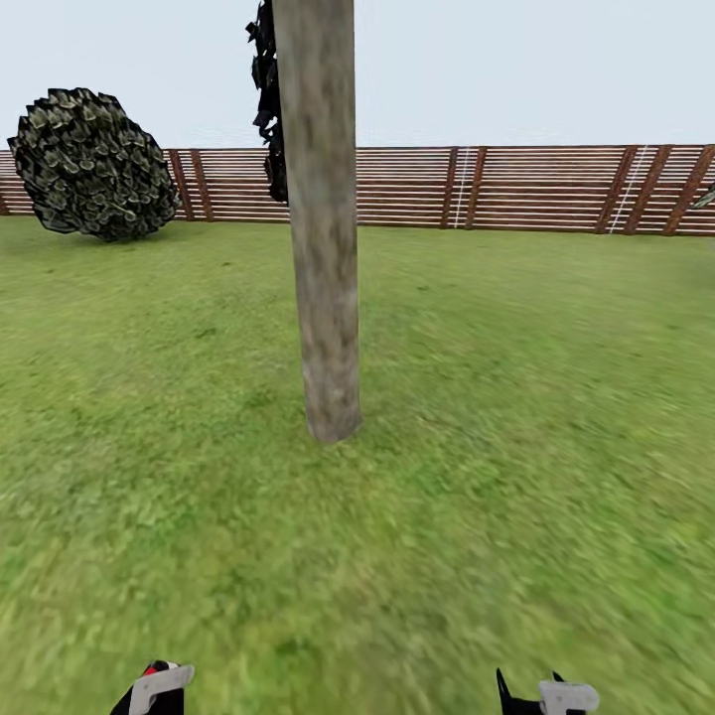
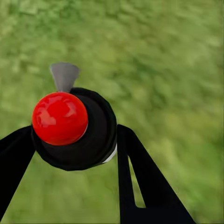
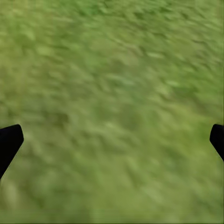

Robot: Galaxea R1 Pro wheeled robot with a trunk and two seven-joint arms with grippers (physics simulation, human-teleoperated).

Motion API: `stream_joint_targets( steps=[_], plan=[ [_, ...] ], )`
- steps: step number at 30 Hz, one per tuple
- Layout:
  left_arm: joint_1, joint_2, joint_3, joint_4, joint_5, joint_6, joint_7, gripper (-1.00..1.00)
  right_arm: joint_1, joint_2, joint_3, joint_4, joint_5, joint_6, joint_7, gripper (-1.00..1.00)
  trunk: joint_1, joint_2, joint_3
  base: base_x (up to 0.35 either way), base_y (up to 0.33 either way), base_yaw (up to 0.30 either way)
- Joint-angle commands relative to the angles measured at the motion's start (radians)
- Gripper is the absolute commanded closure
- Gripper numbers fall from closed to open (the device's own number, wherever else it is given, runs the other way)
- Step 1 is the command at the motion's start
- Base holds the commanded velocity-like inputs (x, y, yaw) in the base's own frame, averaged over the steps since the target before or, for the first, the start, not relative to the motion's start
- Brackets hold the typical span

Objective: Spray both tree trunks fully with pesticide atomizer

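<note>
One tree trunk [image 1: 323, 248], thick and mottled beige-grey, rises from the grass straight ahead of me; its crown runs off the picture's top. The second tree and any white pesticide specks are out of view. My left gripper [image 2: 74, 140] is shut on the pesticide atomizer [image 2: 59, 117], which has a round red cap, a black collar and a grey nozzle. In the head view that gripper [image 1: 154, 688] sits low at the near left edge, well short of the trunk. My right gripper [image 3: 112, 140] hangs open over bare grass, seen at the near right [image 1: 546, 695].
Green lawn [image 1: 516, 417] spreads all around the trunk. A brown slat fence [image 1: 516, 187] closes the far side. A round dark bush [image 1: 91, 164] stands far left by the fence. Near-black foliage [image 1: 266, 99] shows just behind the trunk's upper left.
</note>
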Motion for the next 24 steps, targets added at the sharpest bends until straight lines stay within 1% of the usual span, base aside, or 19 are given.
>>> stream_joint_targets(
  steps=[1, 8, 9, 10, 12, 13, 14, 15, 16, 17, 18, 19, 21, 22, 23, 24],
  plan=[
    [0.000, 0.000, 0.000, 0.000, 0.000, 0.000, 0.000, 1.00, 0.000, 0.000, 0.000, 0.000, 0.000, 0.000, 0.000, -1.00, 0.000, 0.000, 0.000, 0.338, 0.000, 0.000],
    [0.000, 0.001, 0.003, -0.004, 0.000, 0.001, -0.006, 1.00, -0.001, -0.002, -0.001, -0.003, 0.002, 0.001, 0.002, -1.00, 0.000, 0.000, 0.000, 0.322, 0.000, 0.000],
    [-0.001, 0.007, 0.014, -0.014, 0.000, 0.000, -0.016, 1.00, 0.000, -0.004, -0.001, -0.035, 0.026, 0.002, 0.003, -1.00, 0.000, 0.000, 0.000, 0.062, 0.000, 0.000],
    [-0.002, 0.013, 0.014, -0.017, -0.002, 0.000, -0.026, 1.00, 0.001, -0.004, 0.000, -0.049, 0.049, 0.002, 0.004, -1.00, 0.000, 0.000, 0.000, 0.040, 0.000, 0.000],
    [-0.004, 0.034, 0.010, -0.022, -0.010, 0.003, -0.081, 1.00, -0.007, -0.004, 0.001, -0.074, 0.158, 0.005, 0.007, -1.00, 0.000, 0.000, 0.000, 0.017, 0.000, 0.000],
    [-0.008, 0.119, 0.007, -0.023, -0.020, 0.018, -0.307, 1.00, -0.095, 0.000, 0.001, -0.113, 0.470, 0.062, 0.016, -1.00, 0.000, 0.000, 0.000, 0.001, 0.000, 0.000],
    [-0.009, 0.139, 0.006, -0.024, -0.024, 0.023, -0.359, 1.00, -0.119, 0.002, 0.001, -0.115, 0.518, 0.086, 0.031, -1.00, 0.000, 0.000, 0.000, 0.000, 0.000, 0.000],
    [-0.014, 0.162, 0.006, -0.026, -0.041, 0.038, -0.435, 1.00, -0.160, 0.003, 0.002, -0.117, 0.566, 0.126, 0.083, -1.00, 0.000, 0.000, 0.000, 0.000, 0.000, 0.000],
    [-0.020, 0.175, 0.006, -0.027, -0.062, 0.056, -0.482, 1.00, -0.191, 0.004, 0.002, -0.118, 0.585, 0.151, 0.149, -1.00, 0.000, 0.000, 0.000, 0.000, 0.000, 0.000],
    [-0.024, 0.180, 0.006, -0.027, -0.073, 0.065, -0.502, 1.00, -0.205, 0.004, 0.002, -0.118, 0.592, 0.161, 0.182, -1.00, 0.000, 0.000, 0.000, 0.000, 0.000, 0.000],
    [-0.039, 0.189, 0.006, -0.028, -0.101, 0.085, -0.536, 1.00, -0.234, 0.004, 0.002, -0.118, 0.603, 0.179, 0.256, -1.00, 0.000, 0.000, 0.000, 0.000, 0.000, 0.000],
    [-0.060, 0.195, 0.006, -0.028, -0.138, 0.107, -0.565, 1.00, -0.263, 0.005, 0.002, -0.118, 0.610, 0.193, 0.333, -1.00, 0.000, 0.000, 0.000, 0.000, 0.000, 0.000],
    [-0.111, 0.201, 0.006, -0.029, -0.248, 0.153, -0.621, 1.00, -0.317, 0.005, 0.002, -0.119, 0.618, 0.211, 0.480, -1.00, 0.000, 0.000, 0.000, 0.000, 0.000, 0.000],
    [-0.147, 0.200, 0.007, -0.029, -0.339, 0.185, -0.664, 1.00, -0.351, 0.005, 0.002, -0.118, 0.622, 0.217, 0.573, -1.00, 0.000, 0.000, 0.000, 0.000, 0.000, 0.000],
    [-0.172, 0.197, 0.007, -0.029, -0.398, 0.206, -0.695, 1.00, -0.372, 0.007, 0.003, -0.118, 0.624, 0.220, 0.634, -1.00, 0.000, 0.000, 0.000, 0.000, 0.000, 0.000],
    [-0.185, 0.196, 0.007, -0.029, -0.426, 0.216, -0.712, 1.00, -0.381, 0.008, 0.003, -0.119, 0.625, 0.221, 0.664, -1.00, 0.000, 0.000, 0.000, 0.000, 0.000, 0.000]
  ],
)
